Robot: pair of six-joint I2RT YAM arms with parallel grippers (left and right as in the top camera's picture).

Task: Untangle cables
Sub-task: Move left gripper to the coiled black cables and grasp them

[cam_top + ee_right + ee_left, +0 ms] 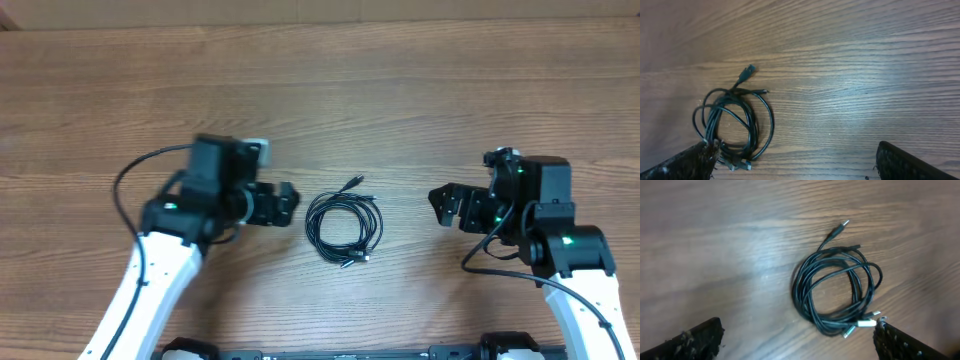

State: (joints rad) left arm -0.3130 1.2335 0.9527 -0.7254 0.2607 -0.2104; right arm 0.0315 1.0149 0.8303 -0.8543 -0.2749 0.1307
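Note:
The cables (344, 224) lie as one black coil on the wooden table between the two arms, one plug end pointing up-right and other plugs at the coil's lower edge. My left gripper (288, 203) sits just left of the coil, open and empty. In the left wrist view the cables (837, 289) lie ahead of the gripper (799, 341), their silver plugs close to the right finger. My right gripper (441, 204) hovers open to the coil's right, apart from it. In the right wrist view the cables (734, 122) lie by the left finger of the gripper (795, 162).
Thicker black wires (125, 185) (490, 262) loop off the left arm and off the right arm. The table's (330, 90) wooden surface stretches behind the coil. The arm bases stand at the front edge.

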